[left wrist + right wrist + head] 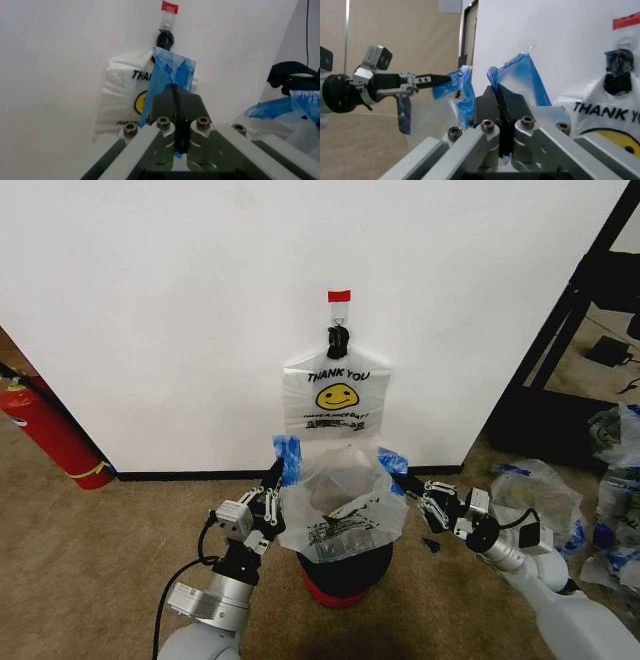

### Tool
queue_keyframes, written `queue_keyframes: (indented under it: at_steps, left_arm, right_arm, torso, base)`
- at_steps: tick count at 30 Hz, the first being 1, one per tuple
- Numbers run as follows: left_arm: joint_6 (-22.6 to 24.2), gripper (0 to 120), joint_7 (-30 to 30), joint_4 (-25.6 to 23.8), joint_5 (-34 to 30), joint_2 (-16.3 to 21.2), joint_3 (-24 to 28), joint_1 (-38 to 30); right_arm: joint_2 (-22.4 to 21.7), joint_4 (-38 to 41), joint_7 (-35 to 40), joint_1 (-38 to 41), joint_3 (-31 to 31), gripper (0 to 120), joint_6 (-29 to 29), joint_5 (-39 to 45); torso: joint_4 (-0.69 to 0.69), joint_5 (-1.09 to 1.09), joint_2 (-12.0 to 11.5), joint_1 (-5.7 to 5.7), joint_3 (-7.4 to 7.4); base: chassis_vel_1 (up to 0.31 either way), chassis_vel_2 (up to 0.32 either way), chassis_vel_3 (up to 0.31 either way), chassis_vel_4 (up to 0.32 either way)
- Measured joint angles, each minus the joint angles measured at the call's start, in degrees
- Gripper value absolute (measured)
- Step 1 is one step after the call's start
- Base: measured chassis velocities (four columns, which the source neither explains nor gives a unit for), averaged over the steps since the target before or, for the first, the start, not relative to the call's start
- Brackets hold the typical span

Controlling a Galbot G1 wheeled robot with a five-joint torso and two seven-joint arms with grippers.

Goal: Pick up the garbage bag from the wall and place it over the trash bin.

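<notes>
Garbage bag (340,510): being held open between left gripper (281,470) and right gripper (408,485), each clamped on a blue handle, mouth hanging directly above trash bin (345,568). Advice: lower both sides evenly, keeping handles spread.

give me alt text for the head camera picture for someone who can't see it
Left gripper and right gripper each pinch a blue handle of the garbage bag, holding it open over the trash bin. Behind, a THANK YOU bundle hangs on the wall.
</notes>
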Motion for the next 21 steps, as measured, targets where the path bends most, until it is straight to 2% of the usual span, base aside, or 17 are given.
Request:
queue_keyframes:
  at_steps: [5,9,15,20,21]
  left_arm:
    - [-0.8,0,0.0,1.6,0.7,0.5,0.5,1.3]
    - [-2.1,0,-0.5,5.5,2.4,2.1,2.2,2.9]
    - [-2.7,0,-0.6,7.3,2.9,3.0,3.6,3.6]
    - [-3.2,0,0.1,8.3,3.9,4.5,3.8,4.1]
    - [-3.3,0,0.4,8.5,4.0,5.2,3.7,4.1]
  right_arm:
    - [-0.8,-0.2,-0.2,-1.4,-1.0,0,-0.1,-2.1]
    - [-5.4,-1.5,-0.7,-2.8,-3.9,0,0.2,-5.8]
    - [-8.3,-3.8,-1.5,-1.2,-3.5,0,0.3,-6.6]
    - [-10.0,-7.3,-7.2,0.4,-1.8,0,-0.5,-4.4]
    - [-10.3,-8.1,-10.3,0.9,-1.4,0,-1.6,-3.5]
  torso:
    - [-0.01,0.02,0.0,0.00,0.00]
    - [-0.02,0.01,0.0,0.00,0.00]
    - [0.00,0.01,0.0,0.00,0.00]
    - [0.00,0.01,0.0,0.00,0.00]
    - [-0.01,0.01,0.0,0.00,0.00]
  base:
    - [0.000,0.000,0.000,0.000]
    - [0.000,0.000,0.000,0.000]
    - [0.000,0.000,0.000,0.000]
    - [0.000,0.000,0.000,0.000]
    - [0.000,0.000,0.000,0.000]
